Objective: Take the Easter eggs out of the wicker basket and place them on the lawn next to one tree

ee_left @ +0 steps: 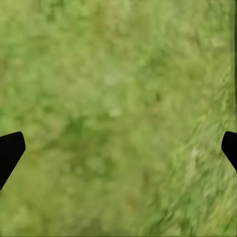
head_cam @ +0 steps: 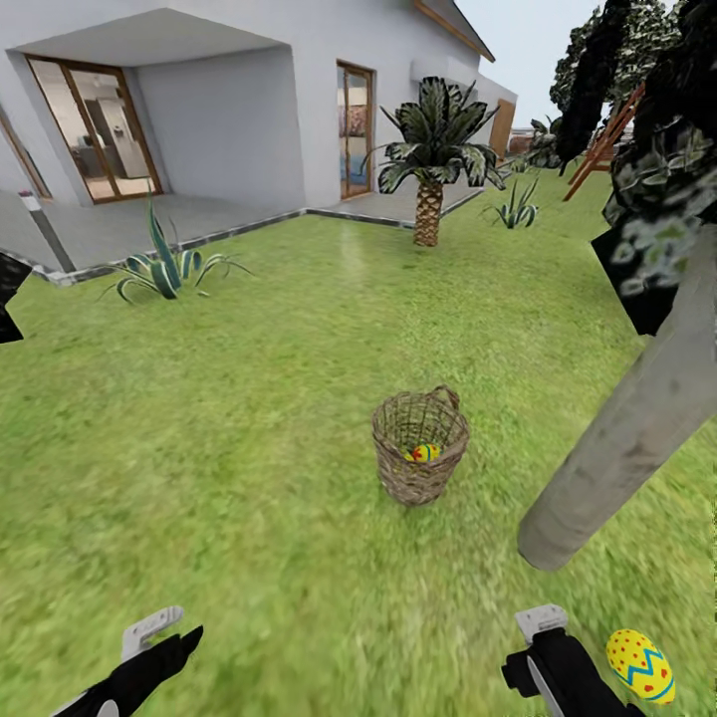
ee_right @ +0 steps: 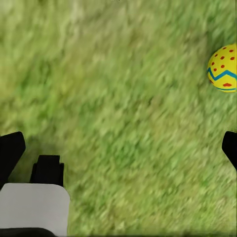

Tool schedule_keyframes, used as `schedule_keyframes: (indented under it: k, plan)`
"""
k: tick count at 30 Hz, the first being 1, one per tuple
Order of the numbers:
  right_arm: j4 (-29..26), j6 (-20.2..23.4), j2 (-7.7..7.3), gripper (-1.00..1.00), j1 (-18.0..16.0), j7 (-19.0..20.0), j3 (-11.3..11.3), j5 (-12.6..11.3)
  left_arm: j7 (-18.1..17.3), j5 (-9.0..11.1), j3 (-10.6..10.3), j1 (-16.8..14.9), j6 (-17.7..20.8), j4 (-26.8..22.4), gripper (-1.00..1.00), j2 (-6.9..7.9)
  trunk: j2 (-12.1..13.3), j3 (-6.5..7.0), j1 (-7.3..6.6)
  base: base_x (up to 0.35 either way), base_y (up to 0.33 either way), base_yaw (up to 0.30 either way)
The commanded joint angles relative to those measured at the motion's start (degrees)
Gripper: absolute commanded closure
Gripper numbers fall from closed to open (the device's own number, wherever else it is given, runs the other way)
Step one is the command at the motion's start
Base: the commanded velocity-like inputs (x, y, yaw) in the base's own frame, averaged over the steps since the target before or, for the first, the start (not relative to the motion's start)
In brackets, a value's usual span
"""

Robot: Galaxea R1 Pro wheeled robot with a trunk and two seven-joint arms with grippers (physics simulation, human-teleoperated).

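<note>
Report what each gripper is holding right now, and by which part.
Nothing is held. The left gripper and right gripper are both open over the lawn; one Easter egg lies loose on the grass.

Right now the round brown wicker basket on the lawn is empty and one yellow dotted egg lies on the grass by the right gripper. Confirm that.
Not empty: the head view shows a yellow egg inside the round brown wicker basket. The rest holds: one yellow dotted egg lies on the grass beside the right gripper.
</note>
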Motion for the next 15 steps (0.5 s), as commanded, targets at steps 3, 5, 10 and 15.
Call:
schedule_keyframes:
  k: [3, 5, 10, 15]
  plan:
    - [-0.14, 0.33, -0.42, -1.00, -0.05, -0.15, 0.18, 0.12, -0.21, 0.35, 0.12, -0.01, 0.35, -0.03, -1.00, -0.01, 1.20, 0.50, -0.65, 0.220, 0.269, -0.299]
    - [-0.15, 0.33, -0.59, -1.00, -0.05, -0.14, 0.18, 0.12, -0.21, 0.35, 0.12, -0.01, 0.35, -0.03, -1.00, -0.01, 2.00, 0.86, -1.09, 0.244, 0.256, -0.293]
    - [-0.10, 0.33, -0.70, -1.00, -0.05, -0.15, 0.18, 0.12, -0.21, 0.35, 0.12, -0.01, 0.35, -0.03, -1.00, -0.01, 2.00, 0.86, -1.09, 0.253, 0.251, -0.162]
    - [-0.13, 0.26, -0.97, -1.00, -0.05, -0.15, 0.11, 0.12, -0.18, 0.30, 0.12, -0.02, 0.26, -0.03, -1.00, -0.06, 2.00, 0.86, -1.09, 0.255, 0.249, -0.016]
